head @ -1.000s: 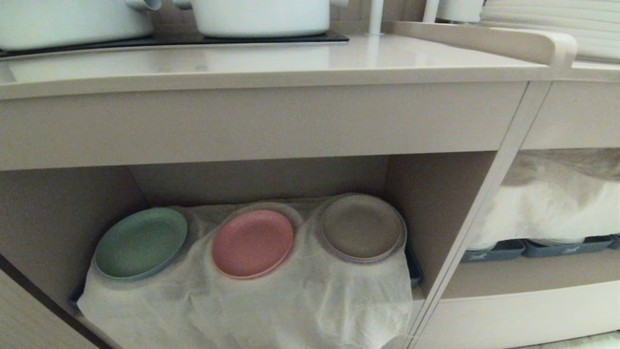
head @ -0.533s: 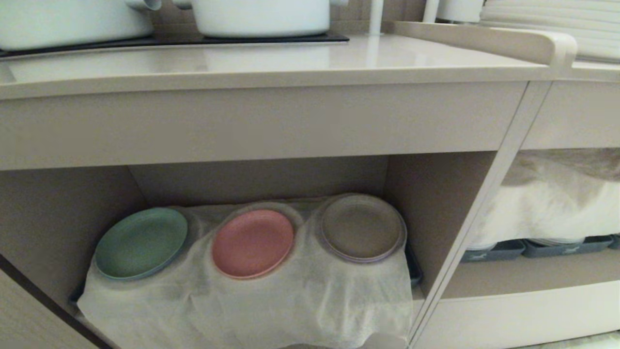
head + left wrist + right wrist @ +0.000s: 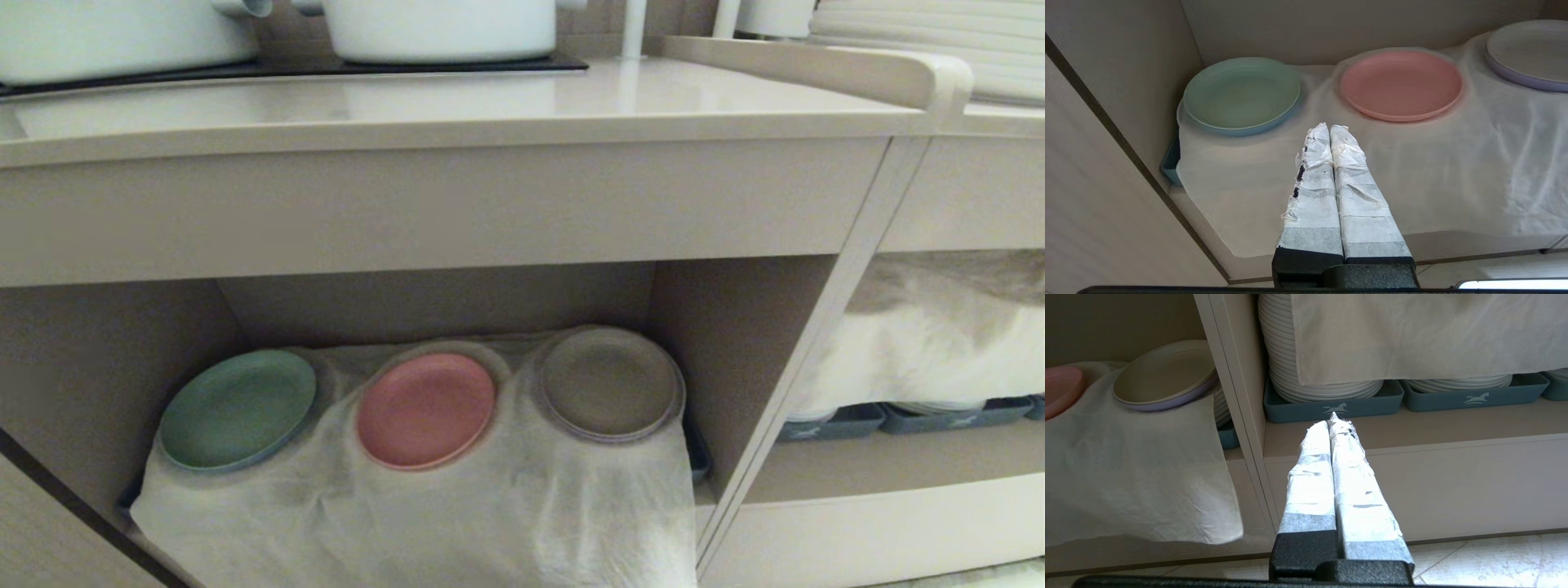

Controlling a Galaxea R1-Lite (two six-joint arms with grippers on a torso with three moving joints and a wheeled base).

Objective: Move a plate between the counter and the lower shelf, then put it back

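Resting on the wrinkled white cloth [image 3: 457, 506] of the lower shelf [image 3: 735, 343], the plate [image 3: 426, 409] lies flat between a green plate [image 3: 237, 408] and a brown-grey plate [image 3: 611, 384], and nothing among them has shifted over the last second; the only difference in the head view is at its bottom edge, where a pale shape that showed under the hem of the cloth is no longer seen. That stillness suggests the task is at its very start or between steps: the pink plate is in the cubby, the counter [image 3: 490, 106] above carries only white pots [image 3: 441, 28] on its black hob, and no grasp is under way.

The left gripper [image 3: 1329, 127] has its taped fingers [image 3: 1314, 179] pressed together, holding nothing; the pink plate sits just ahead of the tips and off toward the brown-grey plate's side, the green one ahead on the other side. The right gripper [image 3: 1333, 418] is likewise closed and empty, pointing at a dark tray [image 3: 1331, 404] of stacked white plates in the neighbouring compartment, beyond the dividing wall.

Neither gripper appears in the head view, so only the wrist views show that both are shut. Only the head view shows the counter, where the plate must go.
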